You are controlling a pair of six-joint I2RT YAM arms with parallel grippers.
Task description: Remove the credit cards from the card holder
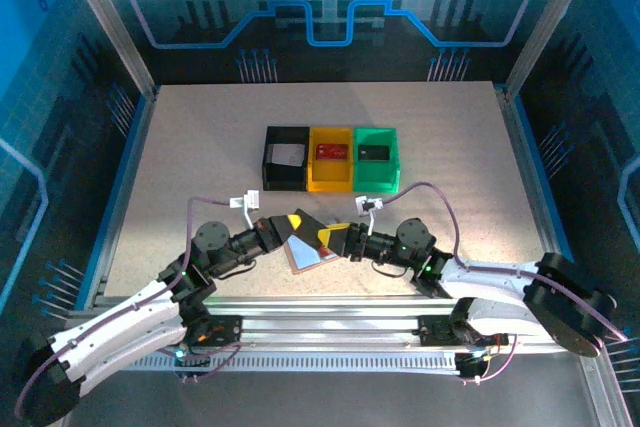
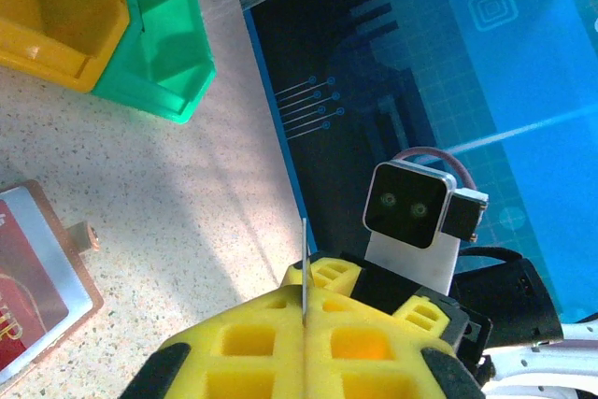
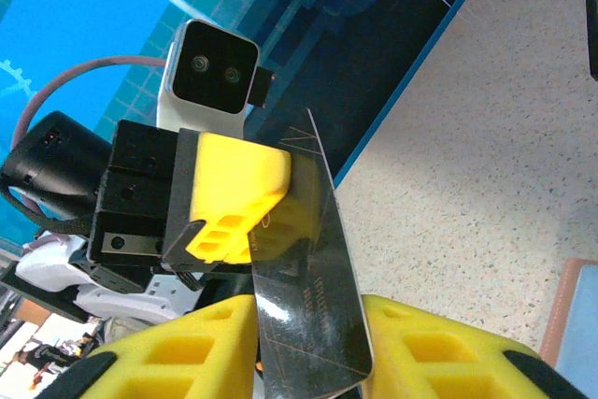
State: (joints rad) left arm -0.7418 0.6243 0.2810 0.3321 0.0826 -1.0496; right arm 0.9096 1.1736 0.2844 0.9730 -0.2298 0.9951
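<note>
The card holder [image 1: 303, 257] lies open on the table between the two grippers, pinkish-tan with pale inner pockets. In the left wrist view the card holder [image 2: 82, 277] still has a red card [image 2: 23, 306] in a pocket. My left gripper [image 1: 298, 225] is shut on a black credit card [image 1: 312, 226], seen edge-on [image 2: 305, 254] between its yellow pads [image 2: 305, 315]. My right gripper [image 3: 308, 348] has its fingers a little apart on either side of that glossy black card [image 3: 313, 296], which spans the gap between them. The other end of the card sits in the left gripper's fingers [image 3: 234, 198].
Behind the grippers stand a black bin [image 1: 270, 159], a yellow bin [image 1: 331, 181] and a green bin [image 1: 376, 183] in a row, each with a card in it. An aluminium frame and blue walls close in the table.
</note>
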